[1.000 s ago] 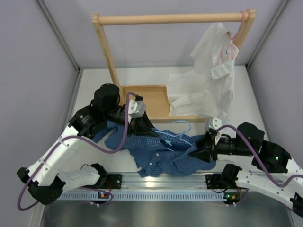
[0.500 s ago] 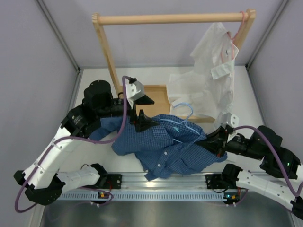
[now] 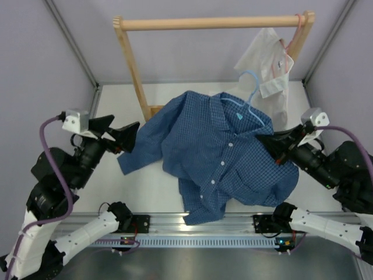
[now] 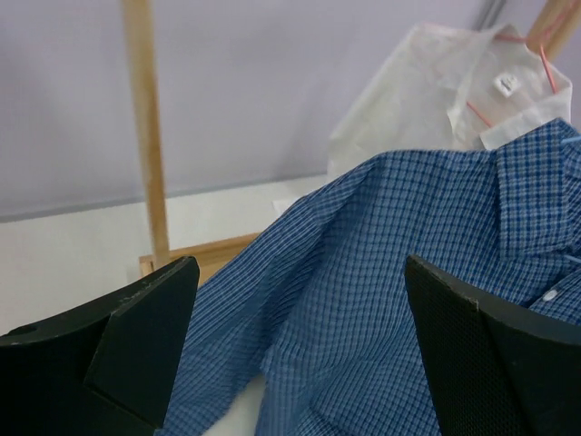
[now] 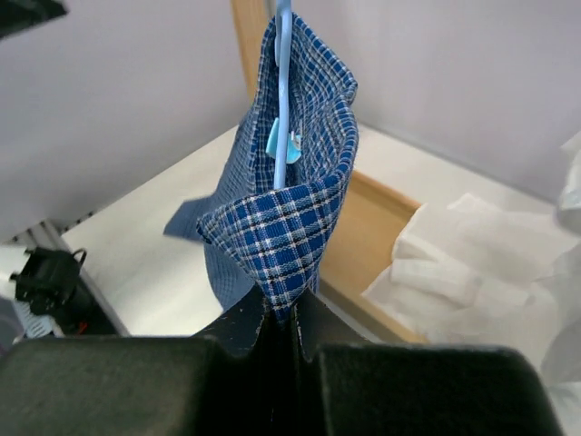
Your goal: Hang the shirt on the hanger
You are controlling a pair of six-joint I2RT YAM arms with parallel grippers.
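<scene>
Robot lab test cell
Grey partition walls box in a white table; a wooden rack stands beyond both jaws, an aluminium rail behind them.

Fine navy-and-white check on shirt, white buttons. hanger light blue. white shirt plain, pink hanger. Tan wood rack. White bench. Black fingers.
</scene>
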